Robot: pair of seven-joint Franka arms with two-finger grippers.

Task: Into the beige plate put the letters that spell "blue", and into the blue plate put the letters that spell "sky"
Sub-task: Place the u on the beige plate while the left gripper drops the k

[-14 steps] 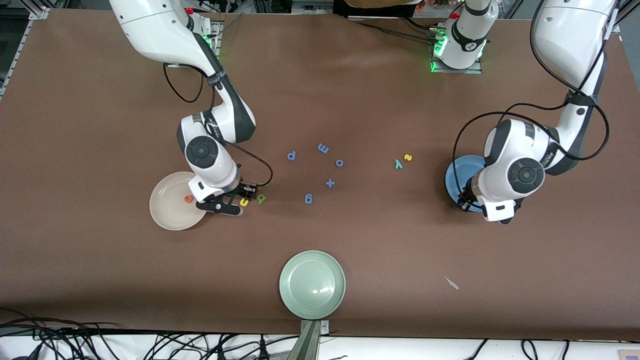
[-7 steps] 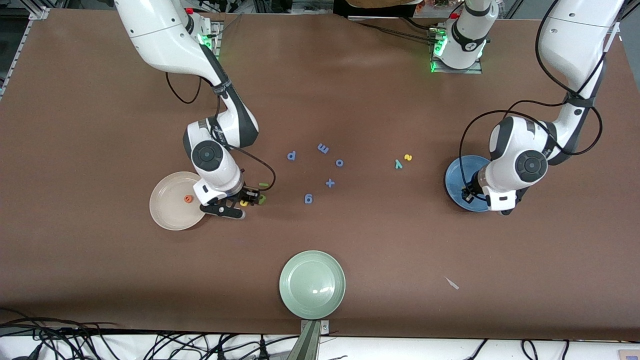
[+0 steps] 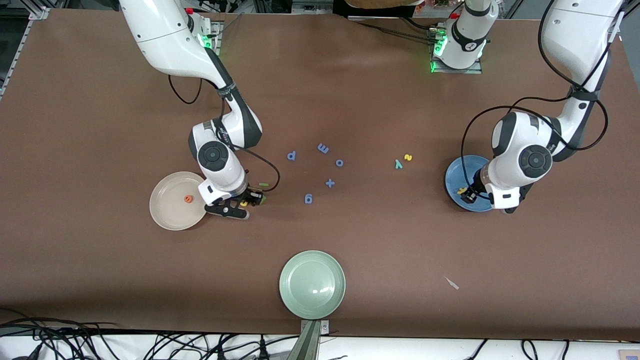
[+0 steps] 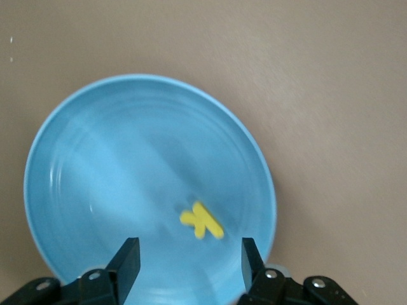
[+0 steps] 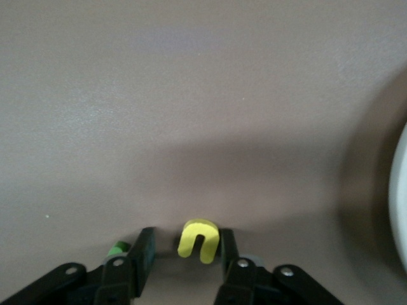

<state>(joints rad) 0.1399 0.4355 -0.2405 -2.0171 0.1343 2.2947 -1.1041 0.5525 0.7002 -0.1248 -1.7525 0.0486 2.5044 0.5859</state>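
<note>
Loose foam characters on the table (image 3: 100,125): p, m, o, plus, g.

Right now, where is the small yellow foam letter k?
The yellow foam letter k lies in the round blue plate at the left arm's end of the table, just under the open left gripper.

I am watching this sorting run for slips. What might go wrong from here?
The right gripper straddles the yellow u with the green b just outside one finger; closing may nudge the b or pinch the u off-center. The left gripper hangs open over the blue plate, above the yellow k; descending might knock it.
</note>
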